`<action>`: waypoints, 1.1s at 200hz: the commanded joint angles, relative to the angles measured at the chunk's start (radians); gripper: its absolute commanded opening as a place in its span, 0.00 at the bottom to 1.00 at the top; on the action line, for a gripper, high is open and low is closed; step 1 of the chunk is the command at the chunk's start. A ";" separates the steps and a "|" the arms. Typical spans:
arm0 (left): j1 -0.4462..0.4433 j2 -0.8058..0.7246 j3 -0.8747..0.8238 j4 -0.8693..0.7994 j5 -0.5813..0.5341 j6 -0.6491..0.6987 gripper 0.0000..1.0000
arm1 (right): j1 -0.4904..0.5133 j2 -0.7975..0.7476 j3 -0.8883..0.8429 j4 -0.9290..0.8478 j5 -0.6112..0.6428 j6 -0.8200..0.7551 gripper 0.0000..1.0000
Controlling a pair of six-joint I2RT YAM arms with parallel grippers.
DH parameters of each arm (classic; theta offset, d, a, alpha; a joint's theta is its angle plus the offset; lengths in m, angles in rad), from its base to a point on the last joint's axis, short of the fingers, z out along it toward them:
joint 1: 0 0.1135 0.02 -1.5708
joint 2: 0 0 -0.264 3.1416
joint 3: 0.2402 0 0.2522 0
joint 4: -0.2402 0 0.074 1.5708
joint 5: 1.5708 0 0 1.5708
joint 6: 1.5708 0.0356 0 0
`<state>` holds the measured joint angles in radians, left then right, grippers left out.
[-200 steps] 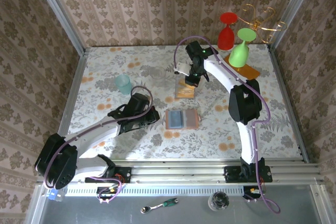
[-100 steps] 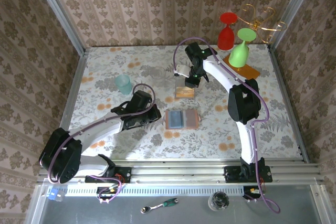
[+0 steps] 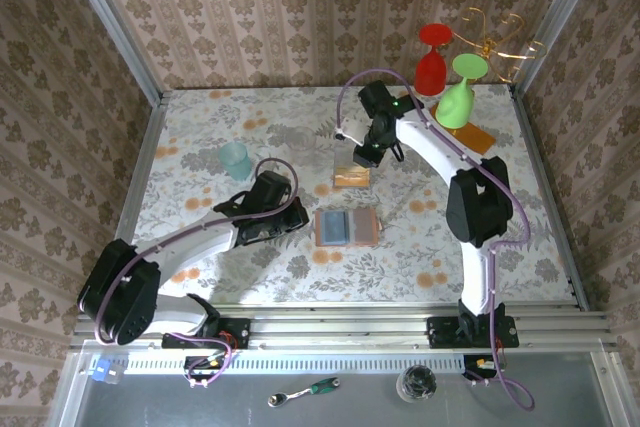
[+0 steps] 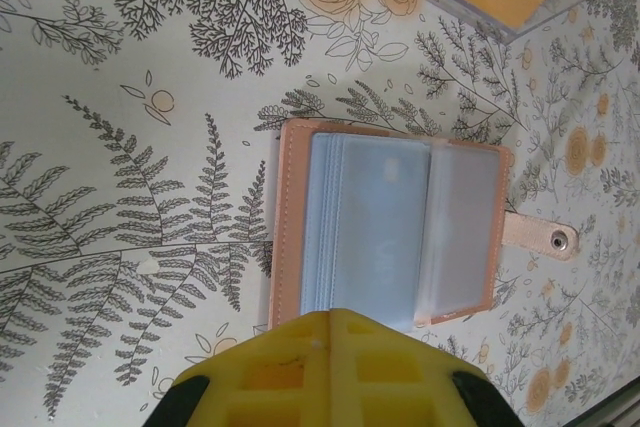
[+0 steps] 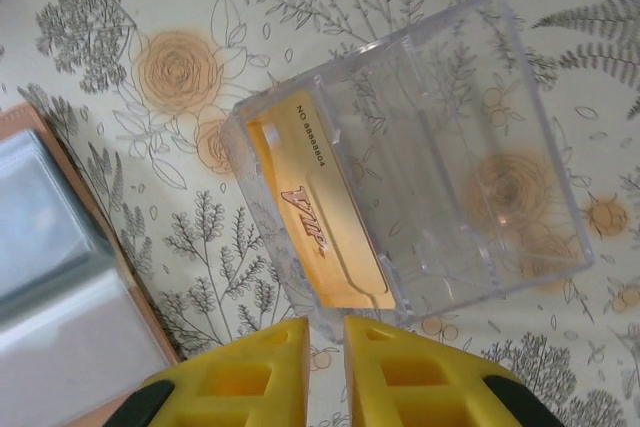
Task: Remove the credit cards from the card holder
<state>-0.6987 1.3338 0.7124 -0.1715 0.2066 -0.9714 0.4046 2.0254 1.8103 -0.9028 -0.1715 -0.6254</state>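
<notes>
The card holder (image 3: 346,228) lies open on the desk (image 3: 200,127), near its middle. Just behind it sits the box (image 3: 351,176), with a credit card (image 5: 320,227) in the compartment nearer the card holder. My left gripper (image 3: 288,219) is just left of the card holder. My right gripper (image 3: 364,154) hangs over the box. The cup (image 3: 235,160) stands well to the left, and the goblets (image 3: 457,97) are at the far right corner by a slab (image 3: 478,137).

Overhead view; two close wrist views
</notes>
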 commanded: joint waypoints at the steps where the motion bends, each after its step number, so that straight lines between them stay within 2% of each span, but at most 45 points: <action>1: 0.010 0.025 0.030 0.041 0.024 0.026 0.02 | 0.019 -0.084 -0.072 0.093 -0.013 0.161 0.20; 30: 0.009 0.075 0.034 0.104 0.051 0.029 0.02 | 0.046 -0.154 -0.179 0.182 -0.007 0.382 0.22; 80: -0.001 0.198 0.066 0.206 0.137 0.035 0.02 | 0.098 -0.309 -0.451 0.392 -0.102 0.765 0.25; 109: 0.001 0.243 0.080 0.212 0.169 0.058 0.01 | 0.118 -0.380 -0.607 0.521 -0.154 0.941 0.26; 166: 0.038 0.216 0.044 0.164 0.192 0.117 0.01 | 0.165 -0.394 -0.727 0.568 -0.169 1.130 0.27; 220: 0.061 0.221 -0.011 0.228 0.257 0.124 0.00 | 0.205 -0.398 -0.783 0.591 -0.162 1.239 0.26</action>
<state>-0.6407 1.5684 0.7189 0.0257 0.4129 -0.8780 0.5957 1.6550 1.0447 -0.3393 -0.3229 0.5282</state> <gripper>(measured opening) 0.063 0.262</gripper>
